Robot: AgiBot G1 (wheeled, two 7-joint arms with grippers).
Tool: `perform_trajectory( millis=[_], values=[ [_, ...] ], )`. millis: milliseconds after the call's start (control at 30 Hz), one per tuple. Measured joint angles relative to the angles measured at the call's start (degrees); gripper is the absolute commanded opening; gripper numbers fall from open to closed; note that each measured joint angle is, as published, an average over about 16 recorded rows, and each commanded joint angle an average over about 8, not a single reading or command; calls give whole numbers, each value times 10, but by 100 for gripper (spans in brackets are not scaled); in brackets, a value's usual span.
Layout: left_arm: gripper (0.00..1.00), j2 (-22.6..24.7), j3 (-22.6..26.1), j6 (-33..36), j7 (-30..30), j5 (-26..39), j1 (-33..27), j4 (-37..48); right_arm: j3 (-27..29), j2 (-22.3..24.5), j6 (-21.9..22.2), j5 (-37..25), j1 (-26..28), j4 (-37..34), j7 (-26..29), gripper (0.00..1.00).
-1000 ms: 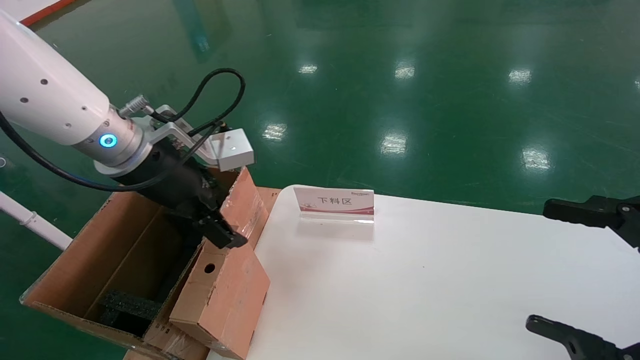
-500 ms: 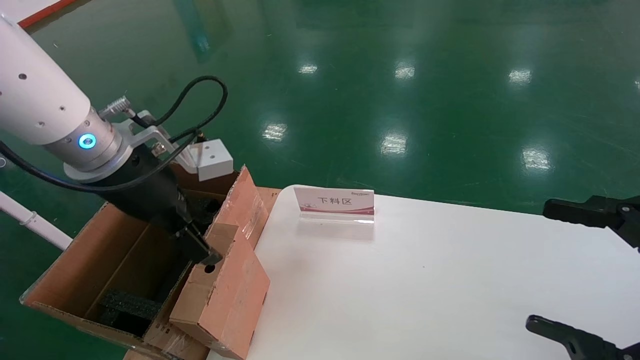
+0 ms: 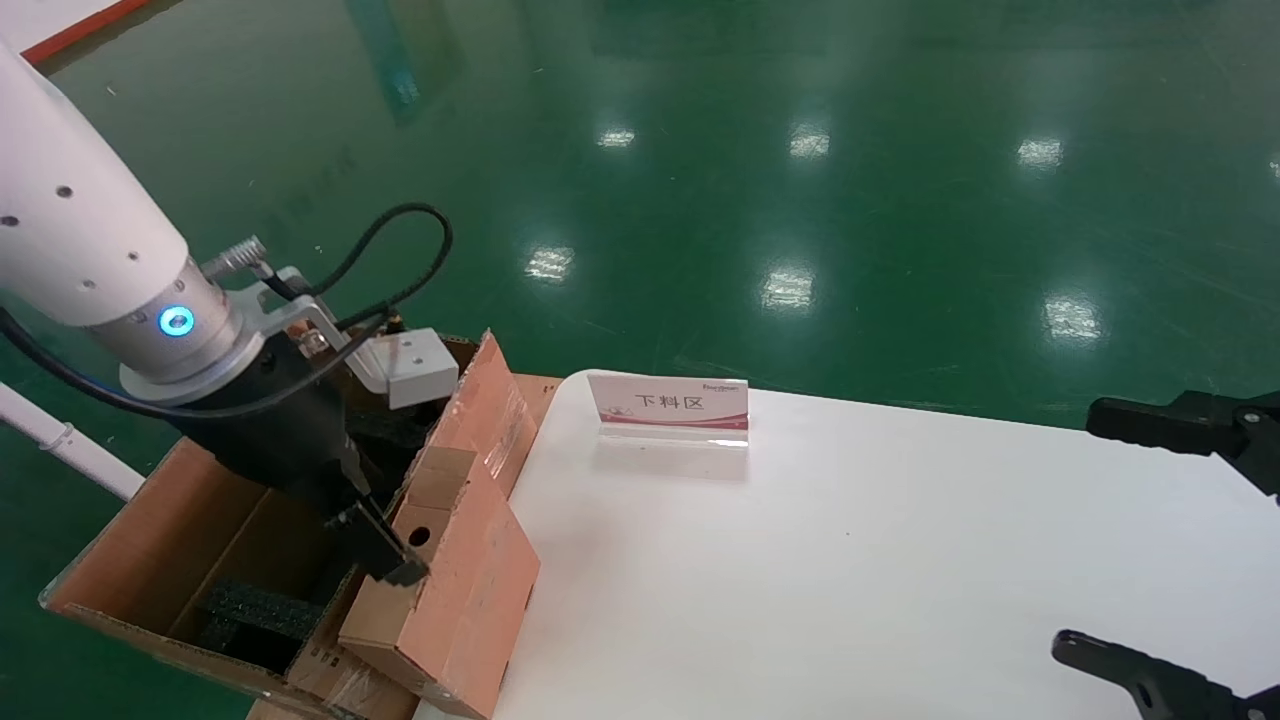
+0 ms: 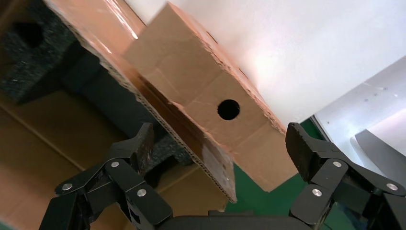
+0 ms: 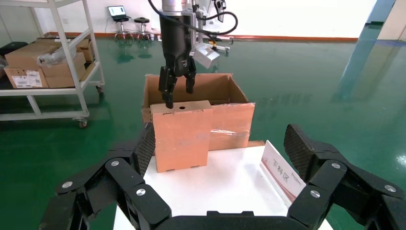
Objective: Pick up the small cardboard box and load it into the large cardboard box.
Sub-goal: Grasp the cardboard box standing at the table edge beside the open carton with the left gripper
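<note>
Black jaws of our left gripper [image 4: 218,143] gape wide, holding nothing, over the small cardboard box [image 3: 450,590], which leans on the large cardboard box [image 3: 130,560] beside the white table [image 3: 850,560]; green floor [image 3: 800,150] beyond. Our right gripper [image 5: 218,153], spread, idles above that table.

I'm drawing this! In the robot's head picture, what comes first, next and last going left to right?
large cardboard box → small cardboard box → sign → right gripper, parked at the edge.

You see matt cardboard on the small cardboard box [image 3: 450,590], glossy tape on the large cardboard box [image 3: 150,540], rough black foam [image 4: 33,57].
</note>
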Motion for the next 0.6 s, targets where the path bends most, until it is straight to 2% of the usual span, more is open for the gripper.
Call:
perform_trajectory(
  millis=[600],
  values=[
    [100,9,40,-28,-7,-18,16,0,-1,0,0,0,0,0,0,100]
  ],
)
